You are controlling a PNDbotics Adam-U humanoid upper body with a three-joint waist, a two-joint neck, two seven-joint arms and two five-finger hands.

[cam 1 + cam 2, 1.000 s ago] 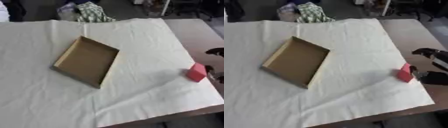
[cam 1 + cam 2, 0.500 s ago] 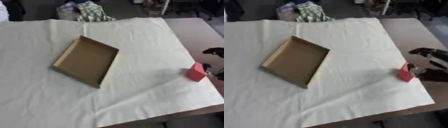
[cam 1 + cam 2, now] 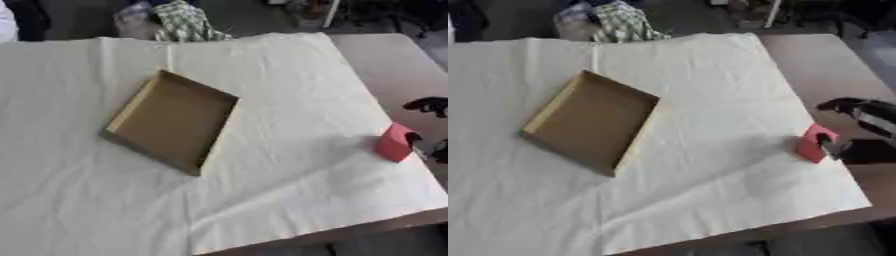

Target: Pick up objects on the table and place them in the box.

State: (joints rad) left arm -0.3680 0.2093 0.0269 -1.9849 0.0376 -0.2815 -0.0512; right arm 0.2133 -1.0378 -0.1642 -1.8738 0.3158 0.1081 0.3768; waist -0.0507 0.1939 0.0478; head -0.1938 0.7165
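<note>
Over the last second the right robot hand (image 3: pixel 866 134) has edged in from the right edge toward the small red block (image 3: pixel 815 143), so that one dark finger now touches the block's right face while another reaches out above it. The fingers bracket the block but have not wrapped it, so the robot hand reads as released. The block sits near the right edge of the cream cloth covering the surface (image 3: pixel 289 130), well apart from the shallow brown cardboard box (image 3: pixel 172 119) lying empty near the middle. The grasp seems to be the step in hand (the left robot hand shows nowhere); next the fingers must close, lift, then carry leftward to the box.
</note>
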